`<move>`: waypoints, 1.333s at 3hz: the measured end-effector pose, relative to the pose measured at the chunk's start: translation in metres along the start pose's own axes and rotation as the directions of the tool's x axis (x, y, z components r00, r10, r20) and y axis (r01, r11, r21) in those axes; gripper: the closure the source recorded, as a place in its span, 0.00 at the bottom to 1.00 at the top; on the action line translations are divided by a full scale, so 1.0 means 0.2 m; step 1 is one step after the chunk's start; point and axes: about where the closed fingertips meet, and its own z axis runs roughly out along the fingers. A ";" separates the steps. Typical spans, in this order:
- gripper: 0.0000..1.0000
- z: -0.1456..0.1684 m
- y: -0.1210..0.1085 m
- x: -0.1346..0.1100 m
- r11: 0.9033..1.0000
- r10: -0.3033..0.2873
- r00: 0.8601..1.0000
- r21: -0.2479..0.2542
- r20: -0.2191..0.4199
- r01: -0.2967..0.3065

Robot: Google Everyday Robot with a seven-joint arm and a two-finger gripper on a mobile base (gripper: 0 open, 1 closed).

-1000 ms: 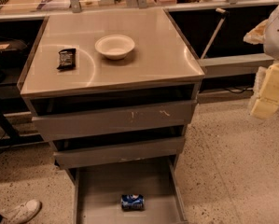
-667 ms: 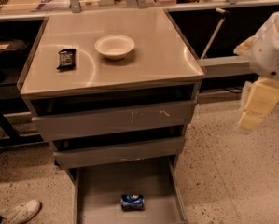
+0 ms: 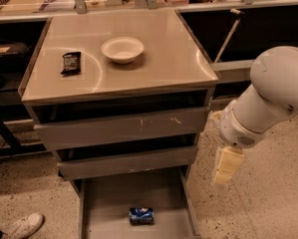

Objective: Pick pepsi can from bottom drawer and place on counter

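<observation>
The pepsi can [image 3: 141, 215] lies on its side on the floor of the bottom drawer [image 3: 103, 203], which is pulled open at floor level. The counter [image 3: 163, 63] is the glossy beige top above the drawers. My gripper [image 3: 227, 166] hangs from the white arm [image 3: 268, 98] to the right of the drawer stack. It is about level with the middle drawer, above and to the right of the can, and apart from it. It holds nothing that I can see.
A white bowl [image 3: 122, 49] and a dark snack packet [image 3: 71, 62] sit on the counter. Two grey drawers with scuffed fronts [image 3: 121, 128] are slightly open above the bottom one. A tan ledge with metal posts [image 3: 39, 4] runs behind. A white shoe [image 3: 24, 225] is at the lower left.
My arm has swung in from the right edge, leftward and down. The gripper is now lower and closer to the drawer stack. The can, bowl and packet have not moved.
</observation>
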 end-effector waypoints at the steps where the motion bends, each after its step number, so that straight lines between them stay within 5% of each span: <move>1: 0.00 0.00 0.00 0.00 1.000 0.000 1.000 0.000 0.000 0.000; 2: 0.00 0.08 0.06 -0.03 0.999 -0.015 1.000 -0.037 0.008 0.015; 4: 0.00 0.62 0.24 -0.14 0.986 0.031 0.993 -0.168 0.115 -0.011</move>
